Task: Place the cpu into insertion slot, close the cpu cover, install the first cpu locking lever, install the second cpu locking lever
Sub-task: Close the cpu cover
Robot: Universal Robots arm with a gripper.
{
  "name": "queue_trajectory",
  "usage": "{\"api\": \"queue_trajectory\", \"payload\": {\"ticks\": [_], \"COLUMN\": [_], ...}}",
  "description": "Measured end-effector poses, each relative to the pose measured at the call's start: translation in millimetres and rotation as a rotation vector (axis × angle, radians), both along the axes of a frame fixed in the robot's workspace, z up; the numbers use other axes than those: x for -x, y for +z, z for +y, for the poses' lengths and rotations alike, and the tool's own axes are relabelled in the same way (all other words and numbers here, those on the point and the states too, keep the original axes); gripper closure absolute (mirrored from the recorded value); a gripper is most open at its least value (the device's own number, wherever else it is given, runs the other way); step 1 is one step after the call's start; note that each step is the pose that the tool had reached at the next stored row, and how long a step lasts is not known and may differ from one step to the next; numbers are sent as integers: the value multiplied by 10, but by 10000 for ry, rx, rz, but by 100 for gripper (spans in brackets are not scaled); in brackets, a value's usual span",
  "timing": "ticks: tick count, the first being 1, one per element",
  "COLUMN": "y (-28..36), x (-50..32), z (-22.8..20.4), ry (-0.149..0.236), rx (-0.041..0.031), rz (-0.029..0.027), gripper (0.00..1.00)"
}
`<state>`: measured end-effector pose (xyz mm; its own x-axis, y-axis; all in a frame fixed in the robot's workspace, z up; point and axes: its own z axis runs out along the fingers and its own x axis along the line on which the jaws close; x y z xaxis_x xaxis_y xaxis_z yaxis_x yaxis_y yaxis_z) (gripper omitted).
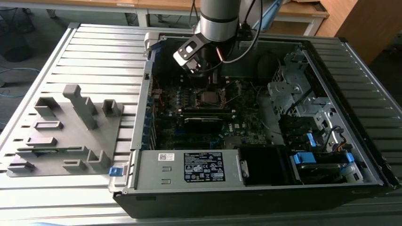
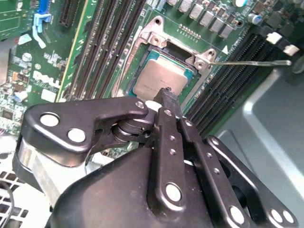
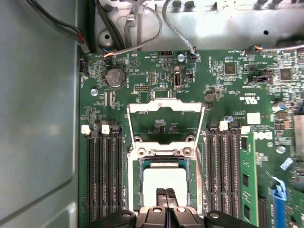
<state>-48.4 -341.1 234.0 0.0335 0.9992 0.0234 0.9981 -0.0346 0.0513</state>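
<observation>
Pincer (image 3: 166, 192) closed empty over seated cpu (image 3: 156, 180), cpu cover (image 3: 165, 105) flipped open in first wrist view

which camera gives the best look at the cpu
The second wrist view: the cpu sits in the insertion slot, its grey top nearly whole. In the first wrist view the claw covers part of it. In the exterior view it is a tiny pale patch.

A ribbed grey metal table (image 1: 94, 52) spread across most of the exterior view. Beyond its far edge stood pale wooden desks (image 1: 169, 5), with a wooden panel (image 1: 367, 23) at the exterior view's right and grey floor (image 1: 47, 21) at its left.
</observation>
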Motion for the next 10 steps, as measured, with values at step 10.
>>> {"api": "queue_trajectory", "payload": {"ticks": [10], "y": [251], "x": [0], "z": [0], "ry": [1], "rx": [0], "rz": [0], "gripper": [89]}}
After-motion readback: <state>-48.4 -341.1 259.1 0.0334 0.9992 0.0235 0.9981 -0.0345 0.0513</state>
